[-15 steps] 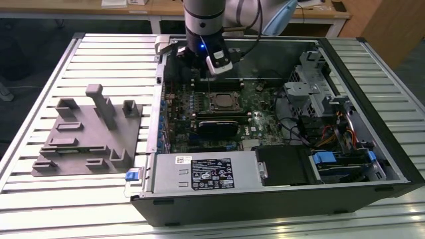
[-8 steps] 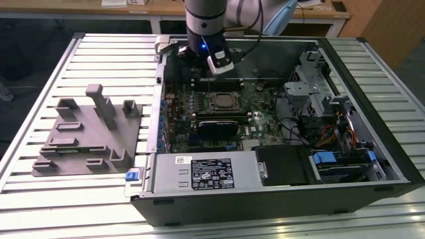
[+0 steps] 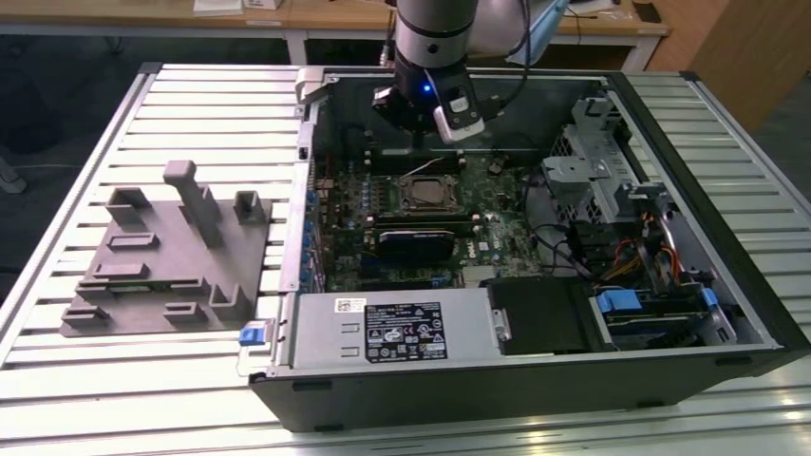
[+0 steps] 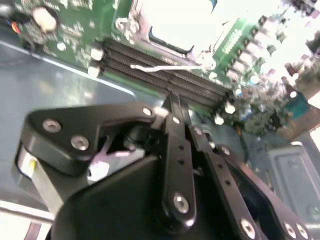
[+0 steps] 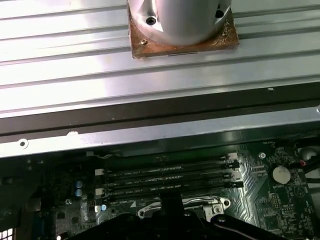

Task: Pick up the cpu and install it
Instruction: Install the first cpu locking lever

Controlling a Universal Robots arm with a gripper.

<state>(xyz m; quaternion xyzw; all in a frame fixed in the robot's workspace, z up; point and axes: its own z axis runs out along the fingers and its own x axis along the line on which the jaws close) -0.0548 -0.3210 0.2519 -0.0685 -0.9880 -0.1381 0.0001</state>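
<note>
Fingers (image 4: 175, 131) pressed together | gripper (image 3: 421, 141) hangs over memory slots (image 5: 167, 177), just beside socket (image 3: 424, 194) | inside open case (image 3: 533, 380) on slatted table (image 3: 190, 104)

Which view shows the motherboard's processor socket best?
The exterior view: the socket sits whole, frame and dark centre clear. The second wrist view shows it glared white; the first wrist view catches one frame edge.

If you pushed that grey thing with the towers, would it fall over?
Probably not: the grey fixture sits on a wide flat base, so it would likely slide along the ridged table rather than tip. It looks like solid moulded plastic, so probably stiff, not floppy.
</note>
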